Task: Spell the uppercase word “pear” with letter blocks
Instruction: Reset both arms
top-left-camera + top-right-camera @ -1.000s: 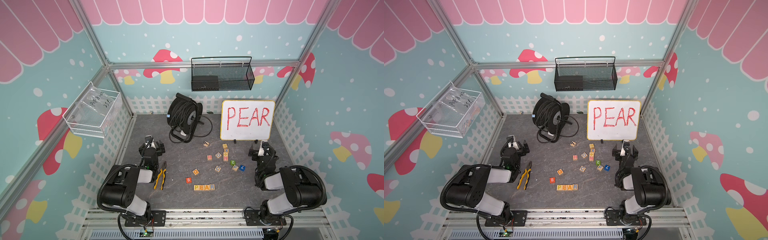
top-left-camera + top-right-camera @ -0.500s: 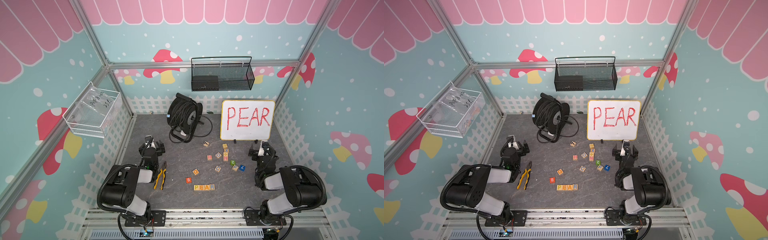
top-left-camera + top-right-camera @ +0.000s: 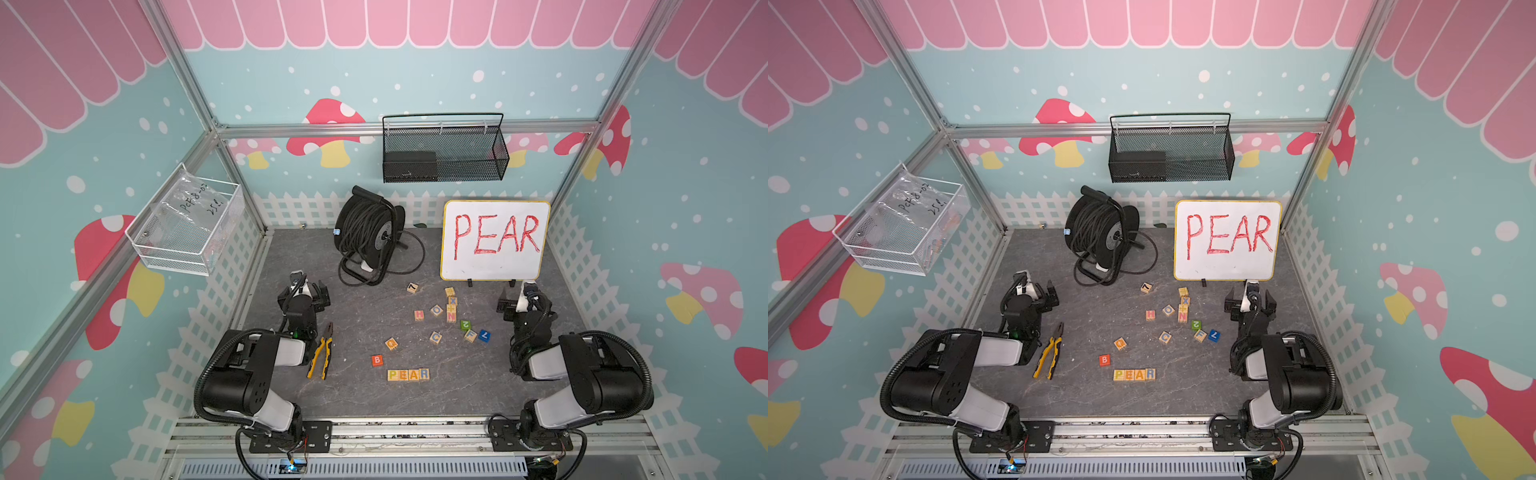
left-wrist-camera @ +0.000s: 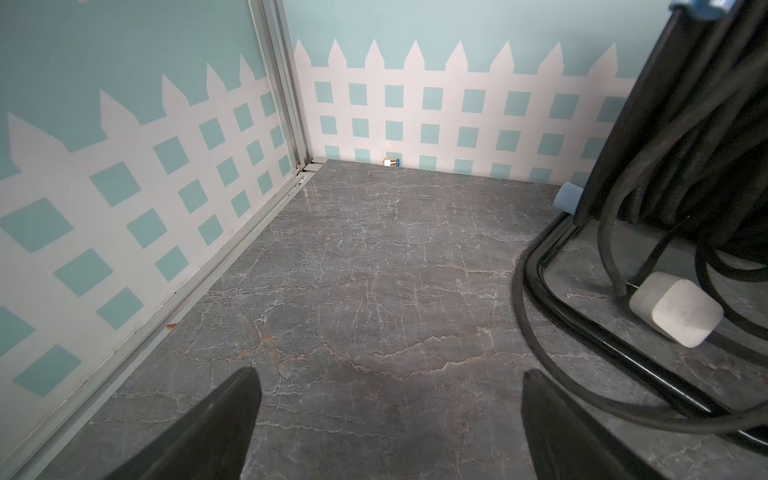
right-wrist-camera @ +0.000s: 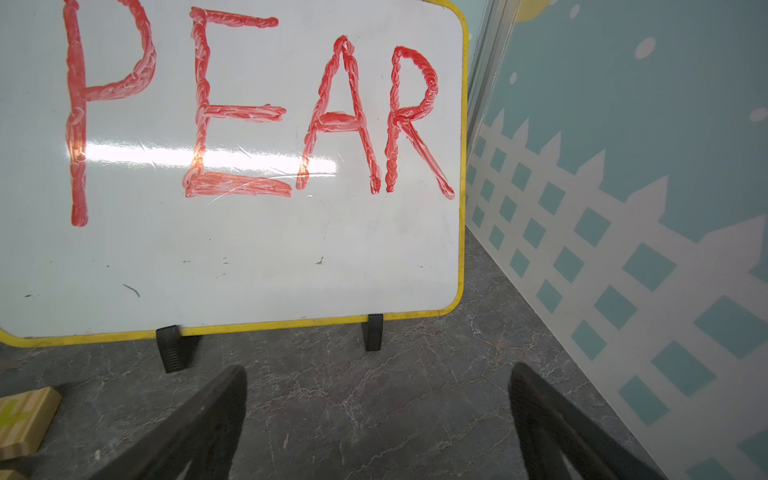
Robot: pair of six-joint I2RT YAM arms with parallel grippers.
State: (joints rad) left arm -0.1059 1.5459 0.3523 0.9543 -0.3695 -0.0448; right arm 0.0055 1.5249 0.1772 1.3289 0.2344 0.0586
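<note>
Four letter blocks (image 3: 408, 375) lie side by side in a row near the front middle of the floor, reading P (image 3: 393, 375), E (image 3: 403, 375), A (image 3: 414, 375), R (image 3: 424, 374); both top views show the row (image 3: 1134, 375). My left gripper (image 3: 305, 291) rests at the left, far from the row, open over bare floor (image 4: 387, 371). My right gripper (image 3: 521, 297) sits at the right in front of the whiteboard, open and empty too (image 5: 376, 367). Neither wrist view shows the row.
A whiteboard (image 3: 494, 241) with PEAR in red stands at the back right. A black cable reel (image 3: 368, 232) with a white plug (image 4: 675, 311) stands at the back middle. Yellow pliers (image 3: 322, 353) lie by the left arm. Several loose blocks (image 3: 436, 309), a red B cube (image 3: 377, 360) and a blue 7 cube (image 3: 483, 335) lie scattered mid-floor.
</note>
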